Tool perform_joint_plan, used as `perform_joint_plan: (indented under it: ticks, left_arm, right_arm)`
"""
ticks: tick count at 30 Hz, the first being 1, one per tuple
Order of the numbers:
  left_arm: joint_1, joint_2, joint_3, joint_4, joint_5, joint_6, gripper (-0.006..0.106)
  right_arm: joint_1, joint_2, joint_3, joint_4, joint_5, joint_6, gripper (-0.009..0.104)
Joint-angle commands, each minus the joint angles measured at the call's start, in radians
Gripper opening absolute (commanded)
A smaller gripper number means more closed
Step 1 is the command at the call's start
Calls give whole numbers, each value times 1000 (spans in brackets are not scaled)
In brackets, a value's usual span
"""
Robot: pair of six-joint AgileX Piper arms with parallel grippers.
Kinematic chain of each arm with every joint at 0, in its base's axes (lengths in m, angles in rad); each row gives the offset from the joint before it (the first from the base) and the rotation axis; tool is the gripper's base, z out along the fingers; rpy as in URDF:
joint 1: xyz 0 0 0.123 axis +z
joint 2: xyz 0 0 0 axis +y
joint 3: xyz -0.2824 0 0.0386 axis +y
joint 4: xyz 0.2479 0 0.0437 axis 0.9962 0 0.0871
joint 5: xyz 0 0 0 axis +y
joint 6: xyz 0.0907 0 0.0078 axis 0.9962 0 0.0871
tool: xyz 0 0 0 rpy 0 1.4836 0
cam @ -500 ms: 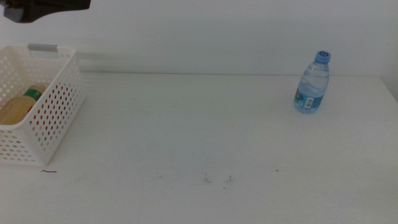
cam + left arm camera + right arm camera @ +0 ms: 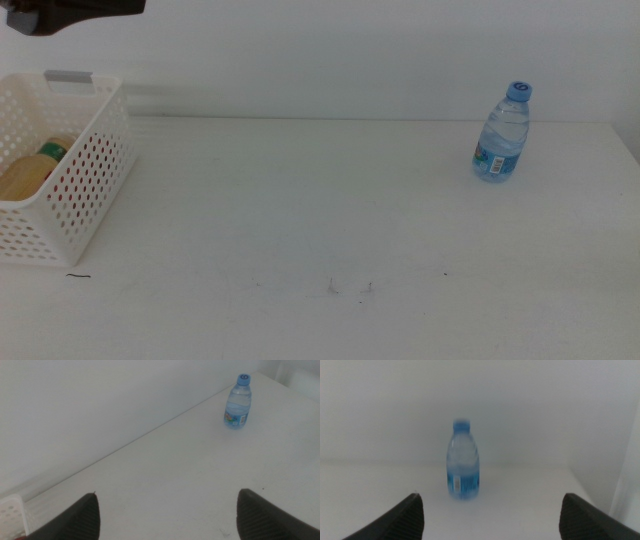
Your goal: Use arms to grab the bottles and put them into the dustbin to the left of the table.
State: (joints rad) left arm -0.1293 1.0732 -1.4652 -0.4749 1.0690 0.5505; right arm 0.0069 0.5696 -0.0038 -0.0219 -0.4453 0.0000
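Upright clear blue-capped water bottle (image 2: 501,134)

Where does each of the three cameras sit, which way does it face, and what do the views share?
Middle view: above the table, looking forward and down at the bottle and bin; a dark arm part shows top left.
Left wrist view: above the table, facing the far bottle; left tool open.
Right wrist view: low, facing the upright bottle; right tool open.
Shared: all three show the bottle.
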Motion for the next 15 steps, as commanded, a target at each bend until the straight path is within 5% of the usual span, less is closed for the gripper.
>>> perform_joint_plan:
  ticks: [1,5,15]
  left_arm:
    - [-2,-2,0,-12,-12,-1,93]
    - [-2,-2,0,3,-11,-1,93]
    - [-2,-2,0,8,-13,-1,93]
  right_arm:
    - [-7,204,-25,-55,-139,-8,93]
    - [-7,517,-126,-165,-292,11,93]
    - [-8,1026,-291,-170,-745,11,93]
